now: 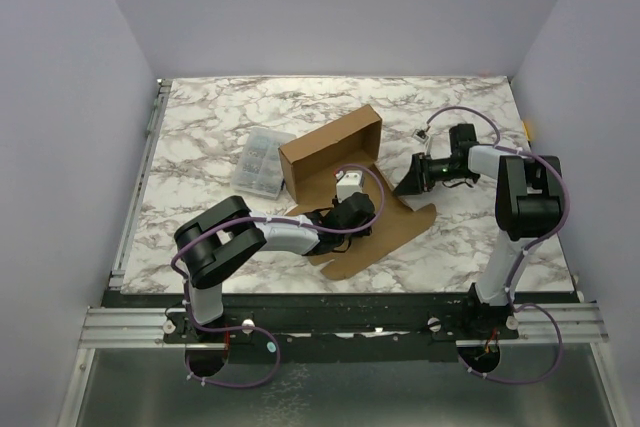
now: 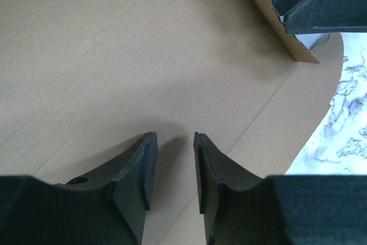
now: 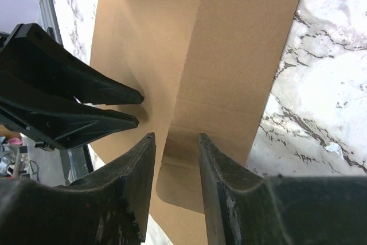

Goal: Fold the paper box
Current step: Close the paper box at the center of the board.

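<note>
The paper box (image 1: 335,147) is brown cardboard at the table's middle, with one long wall standing at the back and flat flaps spread toward the front right. My left gripper (image 1: 372,217) hovers low over the flat panel (image 2: 114,55); its jaws (image 2: 174,137) are open with only cardboard behind the gap. My right gripper (image 1: 402,187) reaches in from the right, close to the left one. It (image 3: 176,137) is open over a creased side flap (image 3: 241,55), whose rounded end shows through the gap. Each wrist view catches the other gripper's fingers (image 2: 321,4) (image 3: 86,101).
A small clear plastic compartment case (image 1: 262,162) lies just left of the box's standing wall. The marble table (image 1: 200,127) is enclosed by pale walls at the left, back and right. A metal rail (image 1: 140,177) runs along the left edge.
</note>
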Available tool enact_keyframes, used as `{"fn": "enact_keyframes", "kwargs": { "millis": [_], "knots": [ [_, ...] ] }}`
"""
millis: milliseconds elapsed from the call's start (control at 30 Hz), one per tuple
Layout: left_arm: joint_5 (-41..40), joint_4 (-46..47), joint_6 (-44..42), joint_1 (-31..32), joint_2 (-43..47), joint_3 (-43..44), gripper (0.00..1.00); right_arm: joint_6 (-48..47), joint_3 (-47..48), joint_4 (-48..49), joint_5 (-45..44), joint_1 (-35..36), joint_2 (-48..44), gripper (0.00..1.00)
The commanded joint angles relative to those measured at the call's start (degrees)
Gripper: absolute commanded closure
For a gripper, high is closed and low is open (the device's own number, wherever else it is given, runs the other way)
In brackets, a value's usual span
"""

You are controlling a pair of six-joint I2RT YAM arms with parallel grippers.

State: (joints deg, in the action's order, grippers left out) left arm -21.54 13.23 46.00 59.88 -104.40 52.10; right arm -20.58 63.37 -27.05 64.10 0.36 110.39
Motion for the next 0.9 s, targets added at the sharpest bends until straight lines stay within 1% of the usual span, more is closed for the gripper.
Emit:
{"fn": "enact_keyframes", "kwargs": {
  "millis": [0,200,400,567,600,667,733,867],
  "knots": [
    [0.0,-1.2,-0.3,0.3,-2.6,0.2,0.61,1.2,-0.7,-3.5,-0.5,2.8,3.1,0.58],
    [0.0,-1.1,-0.3,0.2,-2.0,0.4,0.61,2.5,-0.9,-2.5,-4.5,3.8,5.0,0.51],
    [0.9,-0.5,0.5,-0.3,-1.5,0.4,0.61,4.1,-0.9,-1.0,-10.5,3.8,6.6,0.53],
    [1.7,0.0,0.8,-0.7,0.3,1.0,0.61,6.2,-0.6,0.0,-16.3,4.2,8.1,0.62],
    [2.1,0.0,1.0,-0.8,0.8,1.3,0.61,7.0,-0.5,0.3,-17.5,4.3,8.5,0.67],
    [2.9,0.1,1.4,-0.8,2.4,1.7,0.61,8.2,-0.1,0.6,-19.8,4.3,9.3,0.72],
    [3.1,0.4,2.0,-0.8,4.2,2.1,0.61,8.7,0.2,0.7,-21.3,4.3,10.0,0.79],
    [1.4,2.1,2.0,-0.9,6.8,2.7,0.61,8.8,0.7,1.0,-21.8,4.3,10.8,0.86]
  ]
}}
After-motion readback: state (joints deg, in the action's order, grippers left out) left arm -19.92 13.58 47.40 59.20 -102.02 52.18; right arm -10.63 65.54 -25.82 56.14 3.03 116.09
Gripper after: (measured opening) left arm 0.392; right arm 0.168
